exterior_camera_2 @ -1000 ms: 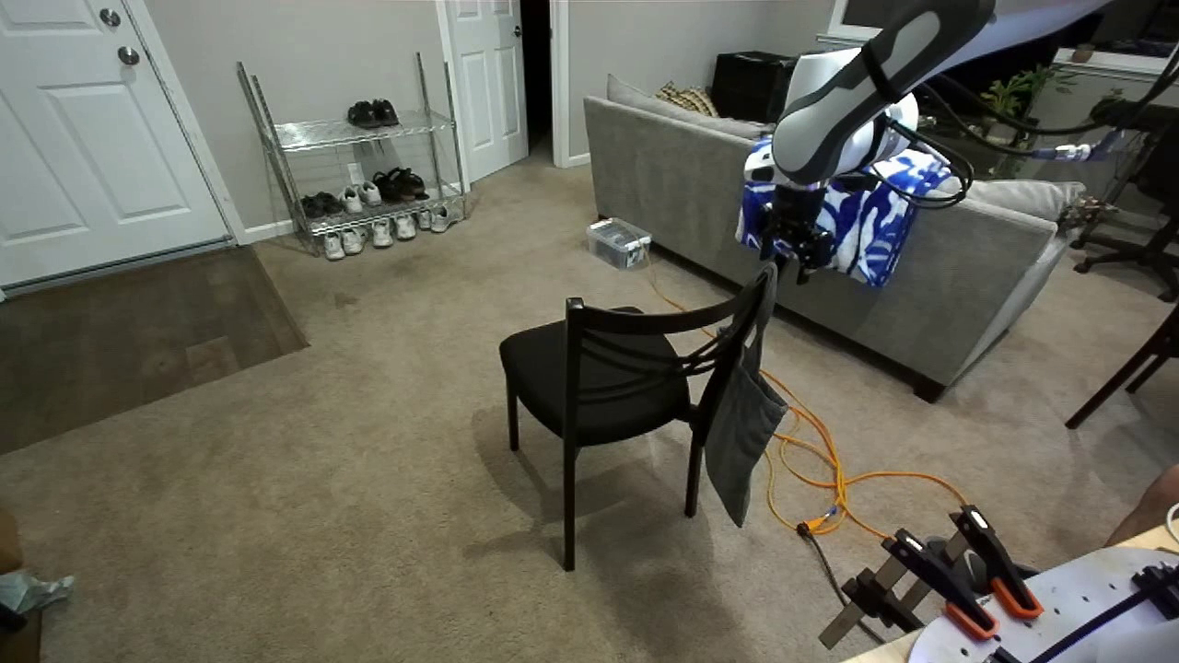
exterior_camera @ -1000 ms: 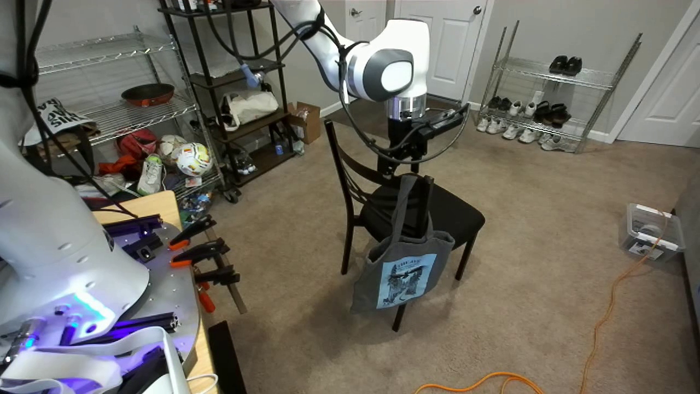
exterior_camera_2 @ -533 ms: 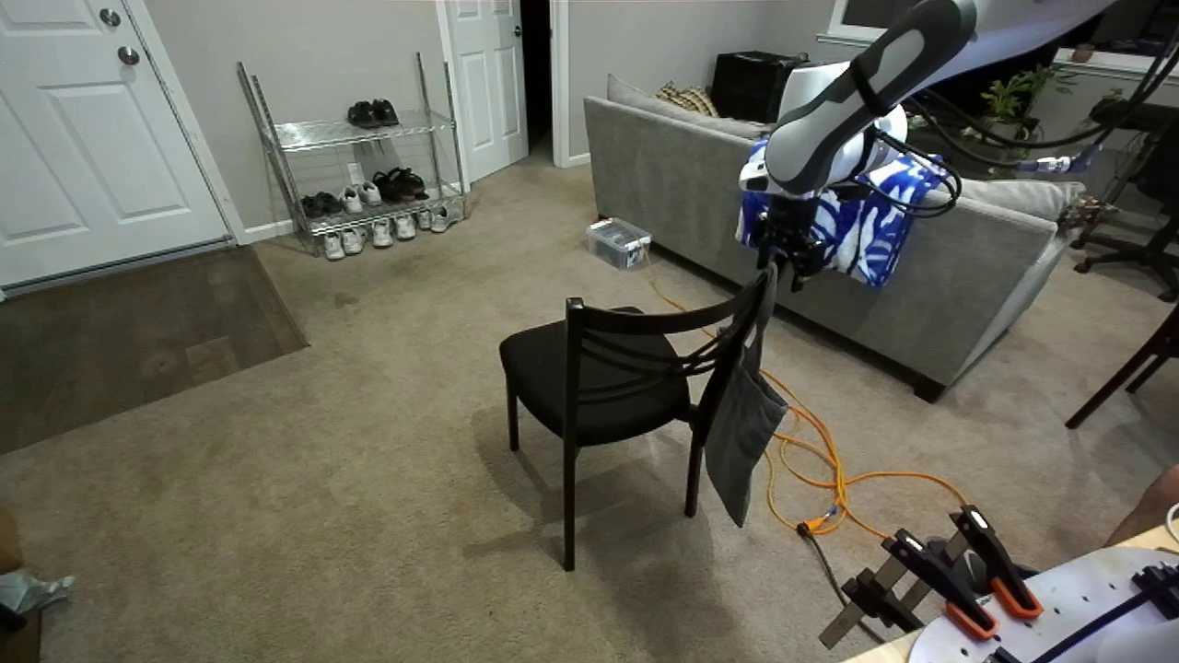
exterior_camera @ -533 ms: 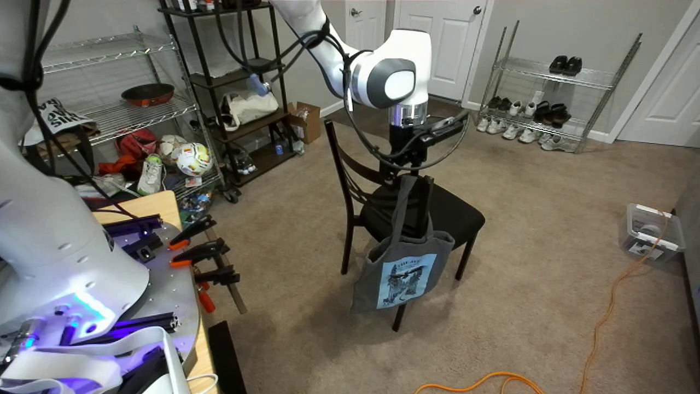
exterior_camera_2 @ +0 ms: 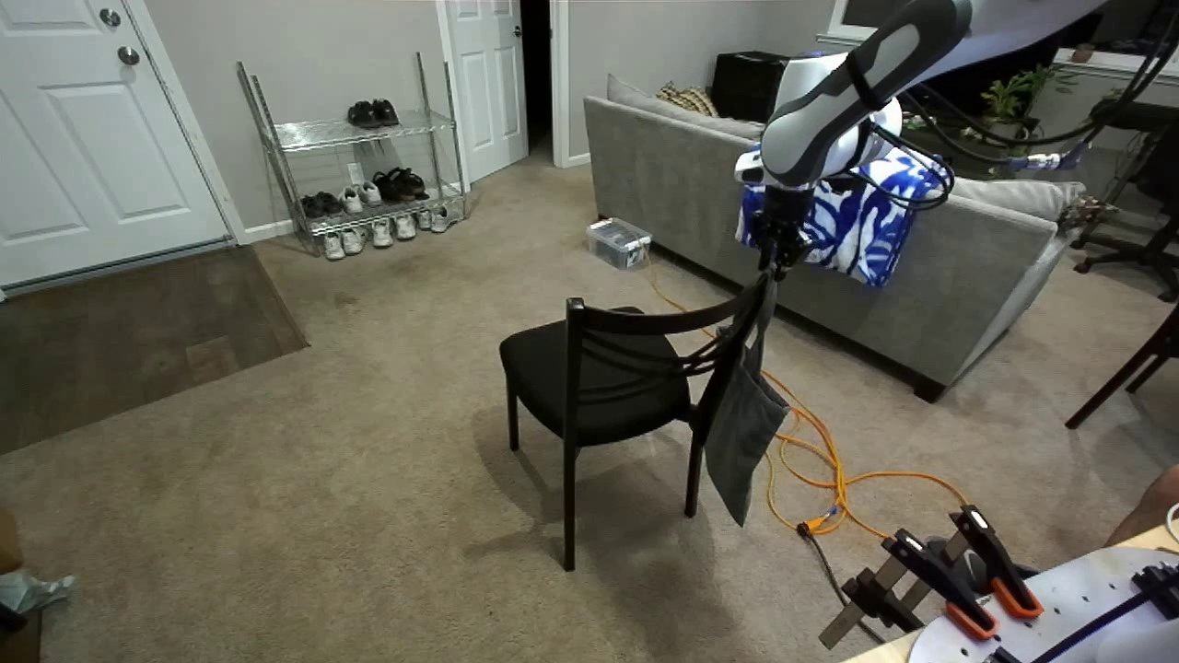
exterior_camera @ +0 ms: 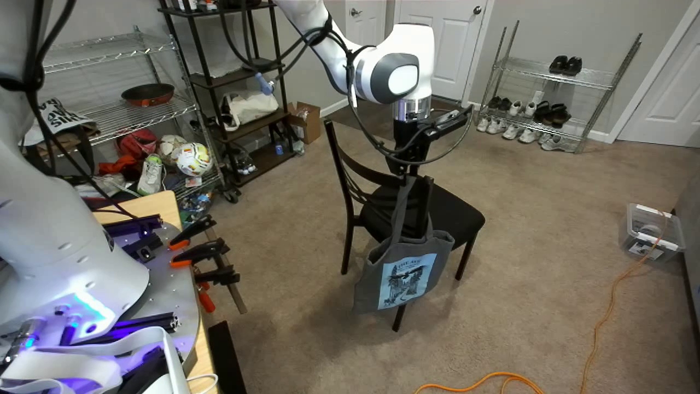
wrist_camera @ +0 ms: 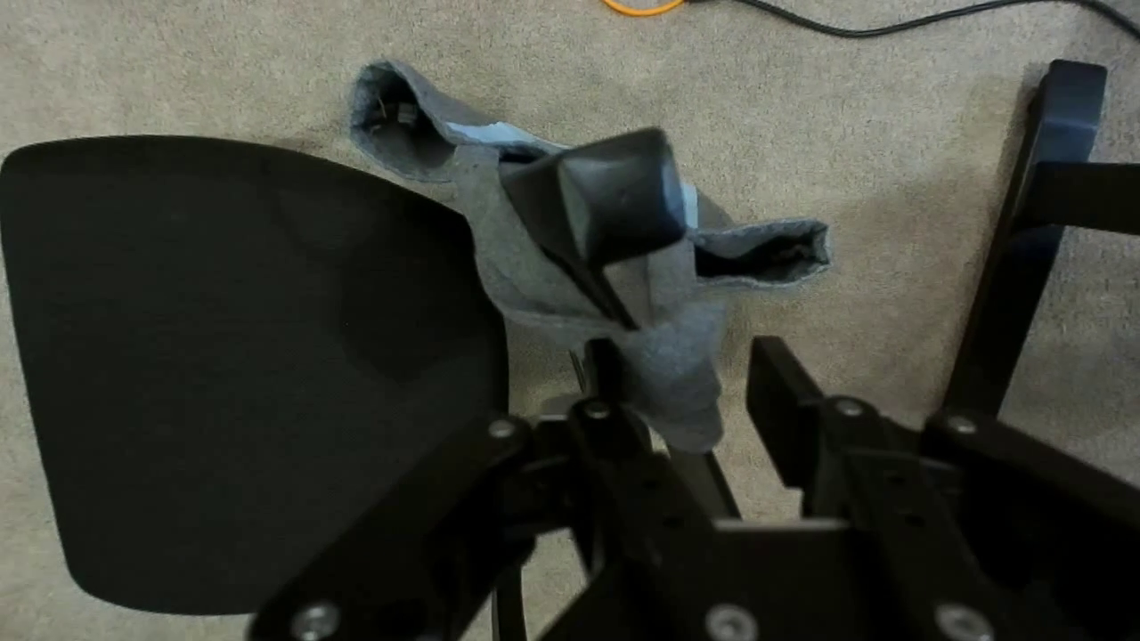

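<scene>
One gripper (wrist_camera: 685, 361) stands beside the right backrest post (exterior_camera: 424, 210) of a black chair (exterior_camera_2: 617, 419). Its jaws are parted, with a strap (exterior_camera: 400, 208) of the grey tote bag (exterior_camera: 406, 276) between them in the wrist view. In both exterior views, the bag hangs from that post; an orange cord (exterior_camera_2: 839, 476) lies to the right.

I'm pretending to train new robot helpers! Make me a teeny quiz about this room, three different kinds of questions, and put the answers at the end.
1. Pick one: what color is the bag hanging on the chair?
a) red
b) yellow
c) gray

2. True or false: in the wrist view, the gripper has its jaws apart.

3. Fill in the blank: a blue-and-white blanket is draped over the ____.

Key: 1. c, gray. 2. True. 3. Couch.
</scene>
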`<action>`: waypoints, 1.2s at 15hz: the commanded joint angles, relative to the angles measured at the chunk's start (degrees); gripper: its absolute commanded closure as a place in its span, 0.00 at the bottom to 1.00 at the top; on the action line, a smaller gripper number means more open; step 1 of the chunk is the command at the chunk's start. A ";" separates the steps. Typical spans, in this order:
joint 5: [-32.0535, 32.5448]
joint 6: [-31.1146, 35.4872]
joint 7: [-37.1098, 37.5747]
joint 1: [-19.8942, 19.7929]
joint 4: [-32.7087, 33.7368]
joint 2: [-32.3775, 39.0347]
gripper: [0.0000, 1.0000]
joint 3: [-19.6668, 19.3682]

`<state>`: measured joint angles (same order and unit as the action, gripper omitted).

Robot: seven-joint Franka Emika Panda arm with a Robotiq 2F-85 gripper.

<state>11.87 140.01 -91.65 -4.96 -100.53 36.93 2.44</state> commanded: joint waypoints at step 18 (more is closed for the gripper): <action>-0.57 1.48 0.52 -1.19 -6.10 -9.52 0.94 0.59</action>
<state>11.92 140.54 -91.65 -5.29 -101.66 33.68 2.66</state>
